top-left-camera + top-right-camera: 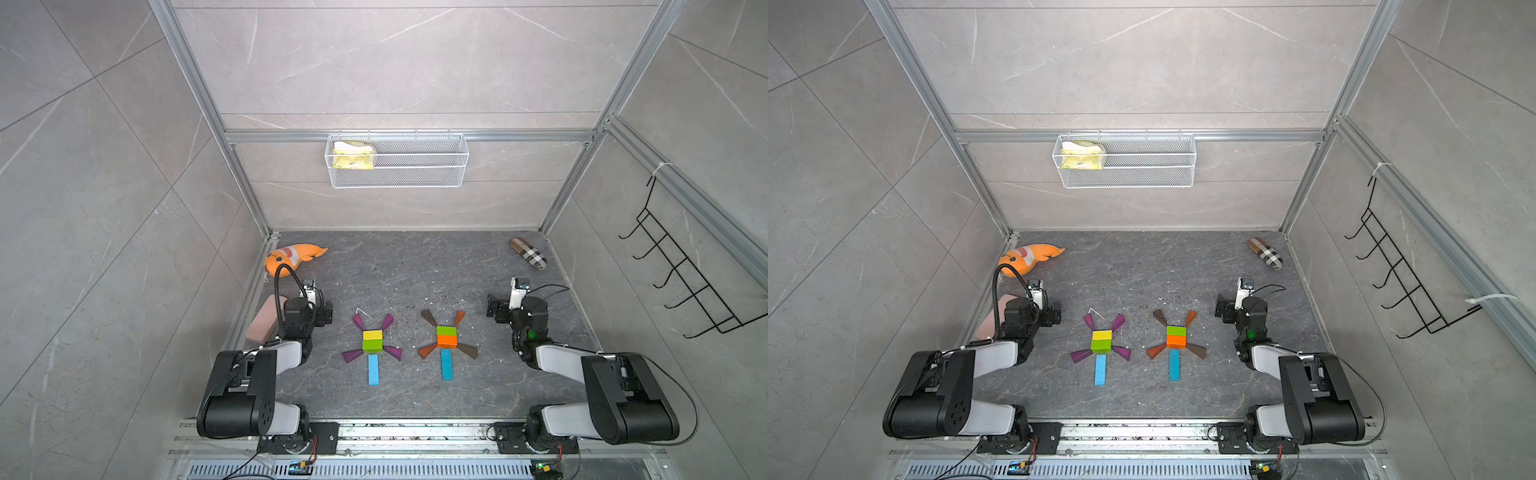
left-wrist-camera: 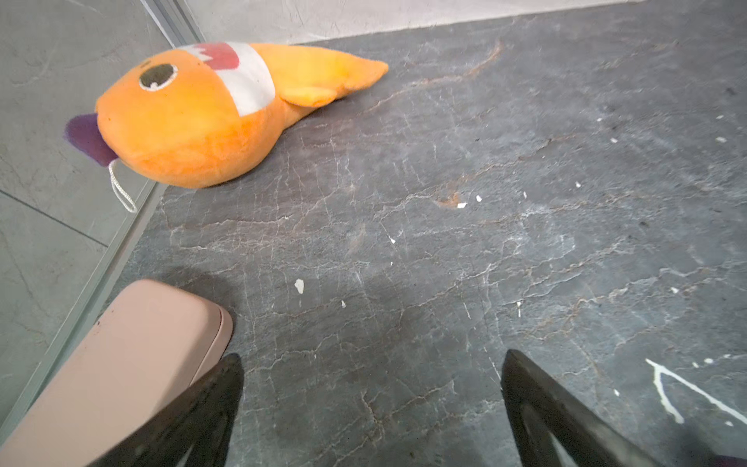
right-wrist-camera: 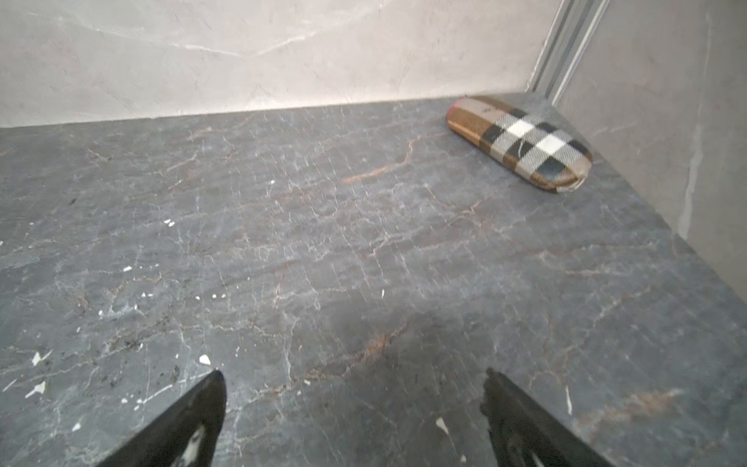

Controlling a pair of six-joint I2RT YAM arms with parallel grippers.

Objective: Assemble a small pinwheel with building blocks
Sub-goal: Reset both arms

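Note:
In both top views two block figures lie flat mid-table. The left one has a yellow brick [image 1: 372, 335] above a green brick [image 1: 372, 345], several purple wedges [image 1: 352, 355] fanning from the corners, and a light-blue bar [image 1: 373, 370] below. The right one has a green brick [image 1: 446, 331] above an orange brick [image 1: 446, 341], brown and orange wedges [image 1: 467, 351] and a second light-blue bar [image 1: 446, 364]. My left gripper [image 1: 324, 311] [image 2: 372, 356] hovers left of them, open and empty. My right gripper [image 1: 496, 308] [image 3: 355, 372] hovers to their right, open and empty. My left wrist view shows only a sliver of a purple wedge, my right wrist view no block.
An orange plush fish [image 1: 291, 257] [image 2: 202, 117] lies at the back left. A pink case [image 1: 266, 318] [image 2: 121, 364] lies beside the left gripper. A plaid case [image 1: 528, 253] [image 3: 521, 141] sits in the back right corner. A wire basket [image 1: 397, 160] and a hook rack [image 1: 681, 282] hang on the walls.

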